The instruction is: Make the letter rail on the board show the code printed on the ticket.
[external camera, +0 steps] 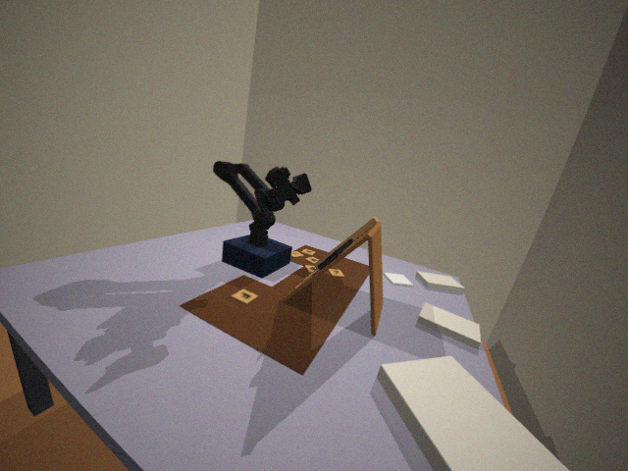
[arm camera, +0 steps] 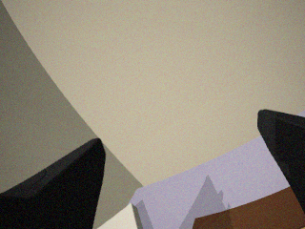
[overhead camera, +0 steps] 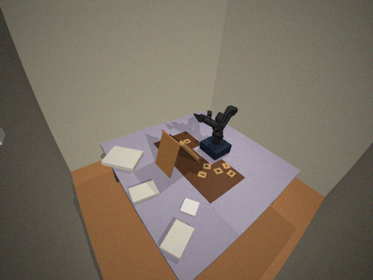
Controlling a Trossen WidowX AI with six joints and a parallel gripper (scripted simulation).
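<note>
My gripper (overhead camera: 194,115) (arm camera: 182,134) is open and empty, raised high above the counter, its fingertips wide apart in the wrist view. A single letter tile (overhead camera: 187,140) (external camera: 244,295) lies flat on the brown mat (overhead camera: 210,192) (external camera: 274,340), on the far side of the tilted wooden stand (overhead camera: 168,153) (external camera: 376,284). Several more letter tiles (overhead camera: 218,170) (external camera: 336,272) lie flat in a loose group at the mat's other end. A dark strip (external camera: 335,254) shows on the stand's sloping face. The rail's contents and the ticket's code cannot be read, and the letters are too small to tell.
A large white slab (overhead camera: 122,157) (external camera: 451,405), a smaller white slab (overhead camera: 143,191) (external camera: 450,324), a thin white square (overhead camera: 190,206) (external camera: 397,279) and another white block (overhead camera: 178,238) (external camera: 440,281) lie behind the stand and towards the counter's edge. The arm's dark blue base (overhead camera: 215,147) (external camera: 257,255) stands beside the mat.
</note>
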